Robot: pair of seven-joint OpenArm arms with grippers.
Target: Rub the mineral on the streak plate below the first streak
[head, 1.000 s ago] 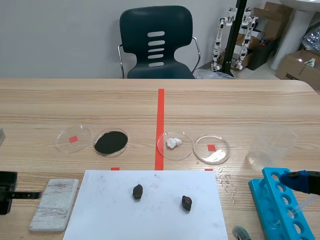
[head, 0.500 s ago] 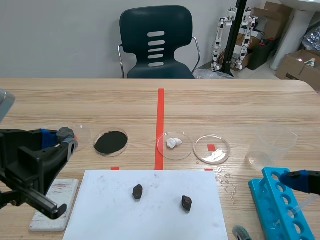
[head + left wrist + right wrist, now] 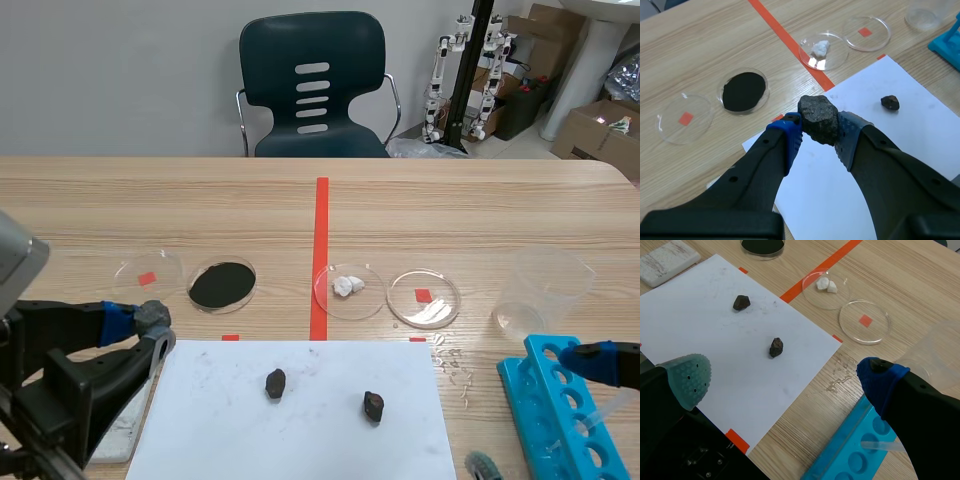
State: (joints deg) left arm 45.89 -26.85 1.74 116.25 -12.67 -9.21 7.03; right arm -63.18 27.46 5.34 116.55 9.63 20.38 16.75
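The left hand (image 3: 818, 136) is clamped on the dark mineral (image 3: 818, 118), pinched between its pads over the ten o'clock corner of the white paper (image 3: 850, 170). The streak plate (image 3: 667, 256) lies on the bench (image 3: 420, 200) just beside the paper at nine o'clock. The right hand (image 3: 784, 380) hangs with fingers spread wide at three o'clock, by the blue rack (image 3: 550, 410).

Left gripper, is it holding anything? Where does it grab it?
Yes. The left gripper pinches a dark rock by its two opposite sides. The right gripper is open and holds nothing.
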